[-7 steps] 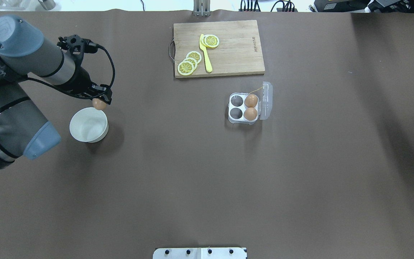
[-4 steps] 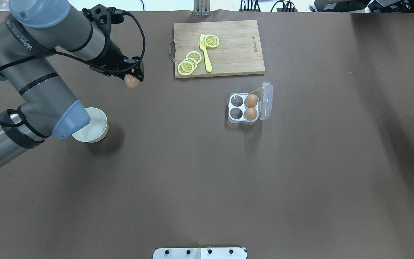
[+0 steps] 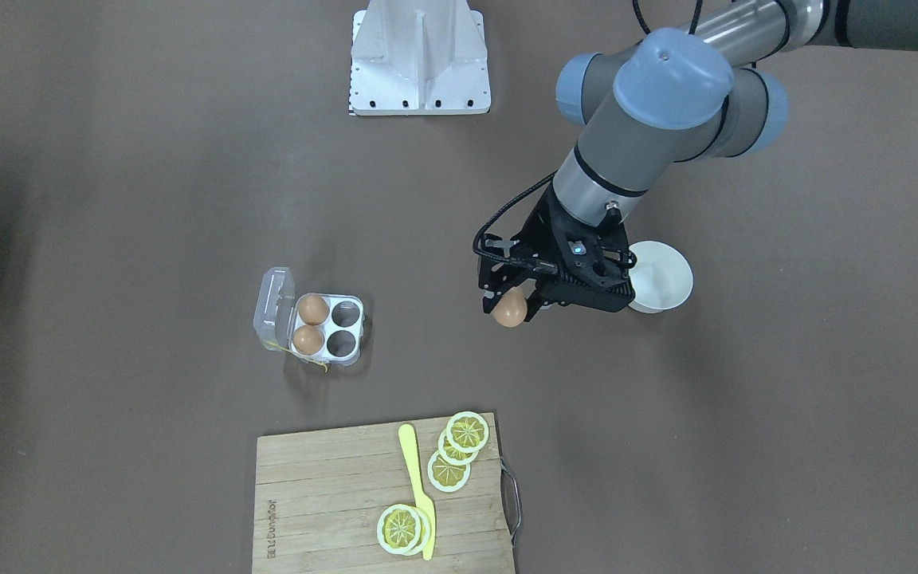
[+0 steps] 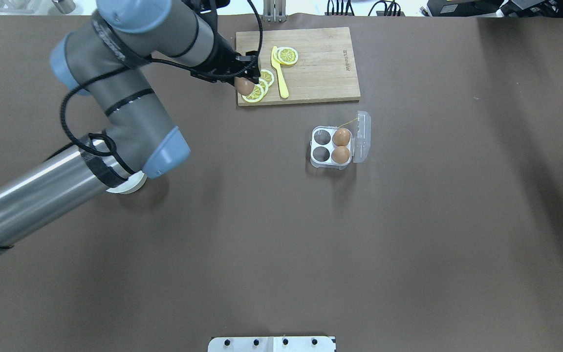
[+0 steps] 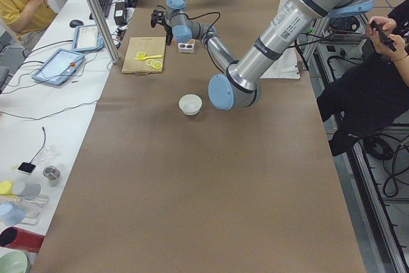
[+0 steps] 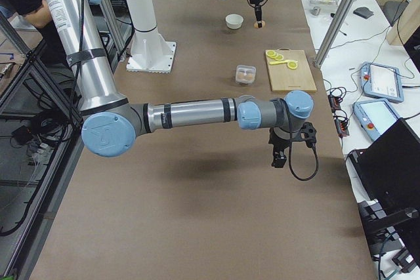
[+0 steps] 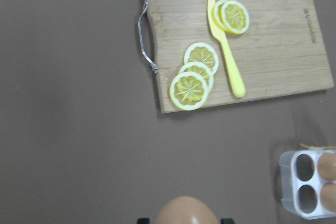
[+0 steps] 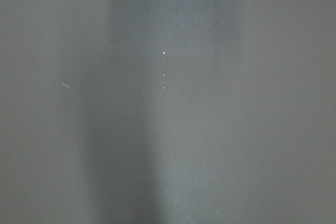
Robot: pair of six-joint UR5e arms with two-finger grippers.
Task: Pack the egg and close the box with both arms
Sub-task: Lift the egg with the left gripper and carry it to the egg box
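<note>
We moved the egg (image 3: pixel 509 310) from the bowl (image 3: pixel 666 275) toward the box (image 3: pixel 360 320); left end effector (image 3: pixel 512 303) pinches it, packing next.

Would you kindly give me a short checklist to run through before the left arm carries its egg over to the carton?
1. Grasp: the left gripper is shut on the egg, held above the table: ok.
2. Access: the lid of the box is folded open: ok.
3. Space: two empty cells lie on the box's side nearer the left arm: ok.
4. Neighbours: the two packed eggs sit in their cells: ok.
5. Helper: the right gripper shows only from the side; readiness to close: ok.
</note>
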